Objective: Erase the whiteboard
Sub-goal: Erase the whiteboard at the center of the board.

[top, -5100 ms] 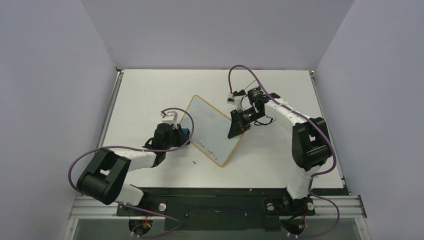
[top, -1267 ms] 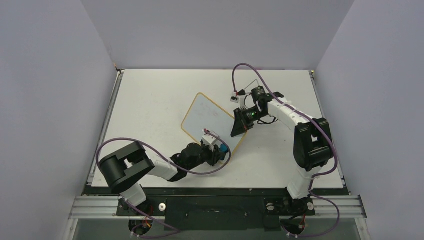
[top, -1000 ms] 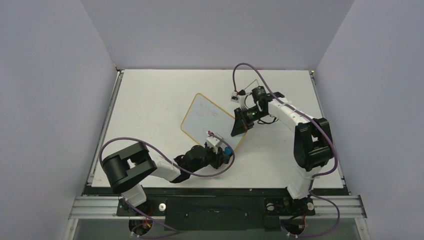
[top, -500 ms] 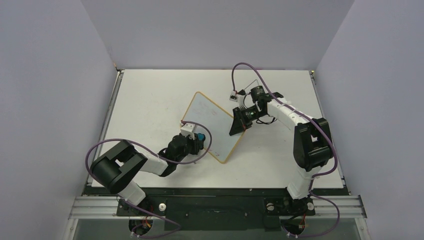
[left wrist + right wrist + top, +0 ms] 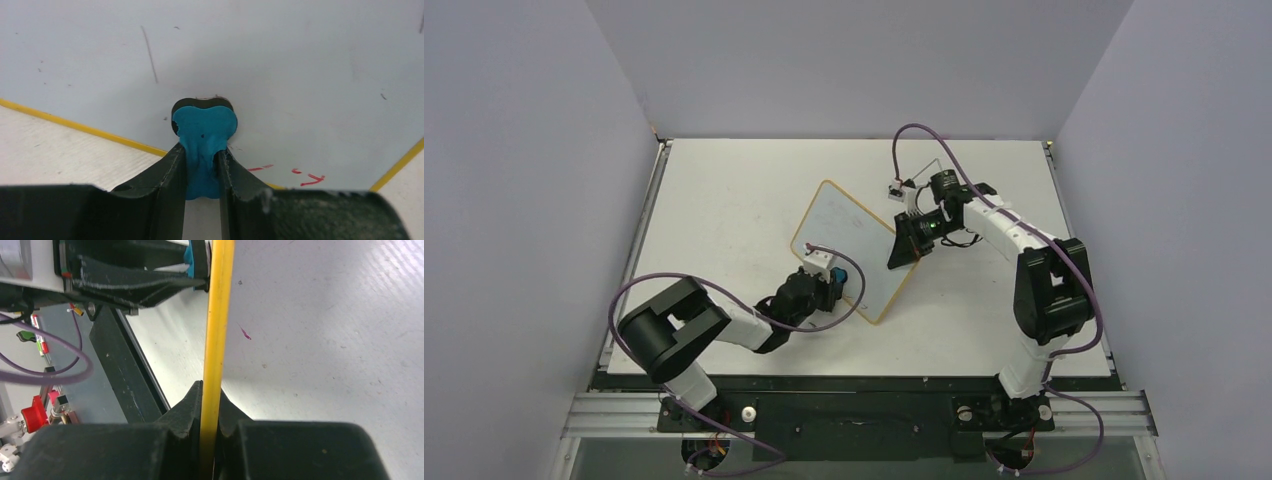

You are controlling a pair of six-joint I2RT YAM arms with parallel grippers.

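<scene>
Pinching the whiteboard (image 5: 849,240) at its edge is the right gripper (image 5: 209,392).

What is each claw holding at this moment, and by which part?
The left claw is shut on the blue eraser, pinching its narrow rear end. The right claw is shut on the whiteboard, clamped on its frame edge.

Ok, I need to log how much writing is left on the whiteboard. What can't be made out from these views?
Top view: red writing on the whiteboard is too small to read; the left gripper and eraser cover part of it.
Left wrist: the red marks are cut off below by the gripper's own body.
Right wrist: the whiteboard is edge-on in the right gripper, face unseen.
</scene>
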